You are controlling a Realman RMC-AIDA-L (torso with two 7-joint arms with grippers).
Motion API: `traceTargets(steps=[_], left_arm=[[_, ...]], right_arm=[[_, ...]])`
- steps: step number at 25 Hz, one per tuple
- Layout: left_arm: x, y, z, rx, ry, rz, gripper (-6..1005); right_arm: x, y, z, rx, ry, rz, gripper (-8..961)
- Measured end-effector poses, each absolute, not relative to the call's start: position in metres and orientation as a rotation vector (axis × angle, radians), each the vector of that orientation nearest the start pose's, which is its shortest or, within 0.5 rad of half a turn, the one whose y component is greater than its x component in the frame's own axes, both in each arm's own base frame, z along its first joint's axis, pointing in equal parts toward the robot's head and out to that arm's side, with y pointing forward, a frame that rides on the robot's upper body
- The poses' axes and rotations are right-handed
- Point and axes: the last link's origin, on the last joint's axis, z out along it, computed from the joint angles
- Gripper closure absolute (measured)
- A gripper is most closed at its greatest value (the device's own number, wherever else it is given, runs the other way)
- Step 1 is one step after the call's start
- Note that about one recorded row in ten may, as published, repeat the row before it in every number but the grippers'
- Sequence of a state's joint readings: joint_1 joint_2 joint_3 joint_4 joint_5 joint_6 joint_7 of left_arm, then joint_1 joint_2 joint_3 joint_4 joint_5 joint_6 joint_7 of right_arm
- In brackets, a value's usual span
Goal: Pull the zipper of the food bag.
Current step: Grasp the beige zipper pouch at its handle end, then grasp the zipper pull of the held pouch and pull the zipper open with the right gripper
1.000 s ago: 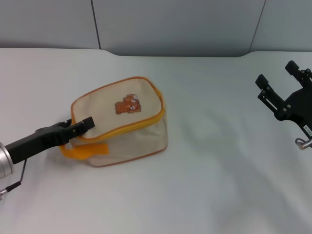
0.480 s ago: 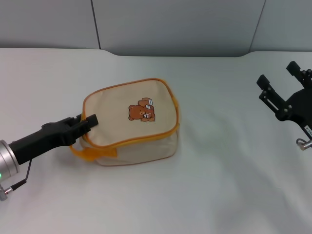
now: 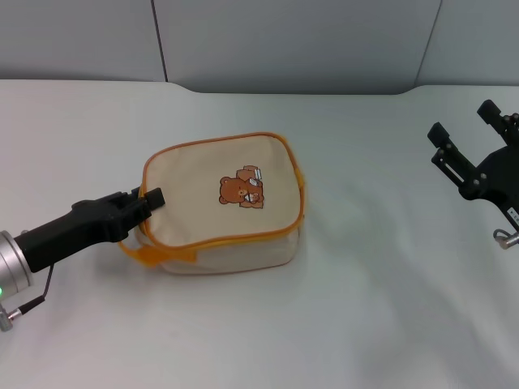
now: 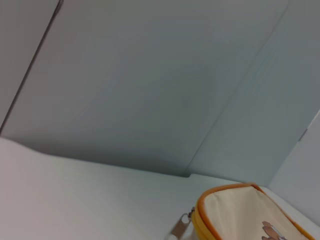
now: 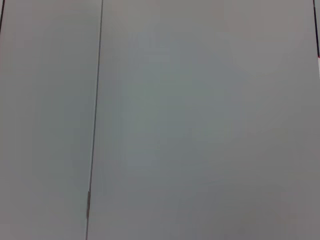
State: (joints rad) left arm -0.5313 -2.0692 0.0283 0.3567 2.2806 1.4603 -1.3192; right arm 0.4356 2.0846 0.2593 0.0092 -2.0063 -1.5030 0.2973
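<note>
One bag [image 3: 223, 203] lies a little left of the table's [image 3: 365, 308] middle, its beige top face up, with the bear picture [image 3: 241, 188] near the centre and orange piping round the rim. An orange strap [image 3: 154, 255] loops out low on its left front side. The zipper [image 4: 181, 227] pull shows in the left wrist view as a small silver tab sticking out from the bag's orange-edged corner. The left gripper [image 3: 148, 200] reaches in low from the left, its arm slanting up from the near left corner, tips touching the bag's left end above the strap; whether it pinches the tab I cannot tell. The right gripper [image 3: 470, 138] hangs well apart over the table's right edge, fingers spread, holding nothing. The table is plain white; grey wall panels [image 5: 200, 120] stand behind it.
</note>
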Motion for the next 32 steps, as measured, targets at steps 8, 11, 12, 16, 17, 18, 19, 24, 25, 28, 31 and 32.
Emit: traceTargets(steps=[8, 11, 12, 16, 17, 18, 19, 24, 25, 28, 31, 32], left_arm=[[-0.305, 0.320, -0.004, -2.323, -0.861, -0.935, 725], [-0.298, 0.324, -0.001, -2.338, -0.761, -0.955, 757], [-0.294, 0.325, 0.000, -2.342, -0.711, -0.967, 766], [-0.278, 0.330, 0.007, -2.352, -0.505, -1.014, 803], [-0.274, 0.331, 0.009, -2.355, -0.458, -1.024, 810], [-0.270, 0.333, 0.010, -2.360, -0.424, -1.030, 817], [-0.263, 0.336, 0.011, -2.373, -0.364, -1.037, 823], [-0.252, 0.340, 0.008, -2.385, -0.169, -1.013, 850], [-0.252, 0.340, 0.008, -2.385, -0.169, -1.013, 853], [-0.250, 0.340, 0.007, -2.387, -0.143, -1.009, 860], [-0.247, 0.339, 0.005, -2.417, -0.072, -0.987, 862], [-0.246, 0.338, 0.004, -2.429, -0.024, -0.976, 863]], right_arm=[[0.303, 0.297, -0.016, -1.821, 0.318, 0.926, 171], [0.302, 0.296, -0.017, -1.826, 0.315, 0.931, 171], [0.302, 0.296, -0.017, -1.826, 0.315, 0.931, 171], [0.298, 0.296, -0.020, -1.839, 0.315, 0.944, 171], [0.297, 0.296, -0.022, -1.847, 0.317, 0.949, 171], [0.295, 0.296, -0.025, -1.859, 0.318, 0.953, 171], [0.291, 0.294, -0.032, -1.895, 0.319, 0.962, 170], [0.284, 0.292, -0.044, -1.971, 0.316, 0.963, 170], [0.284, 0.292, -0.044, -1.971, 0.316, 0.963, 170], [0.284, 0.295, -0.048, -1.982, 0.329, 0.945, 170], [0.283, 0.298, -0.049, -1.988, 0.327, 0.934, 170], [0.281, 0.300, -0.052, -1.993, 0.309, 0.914, 170]])
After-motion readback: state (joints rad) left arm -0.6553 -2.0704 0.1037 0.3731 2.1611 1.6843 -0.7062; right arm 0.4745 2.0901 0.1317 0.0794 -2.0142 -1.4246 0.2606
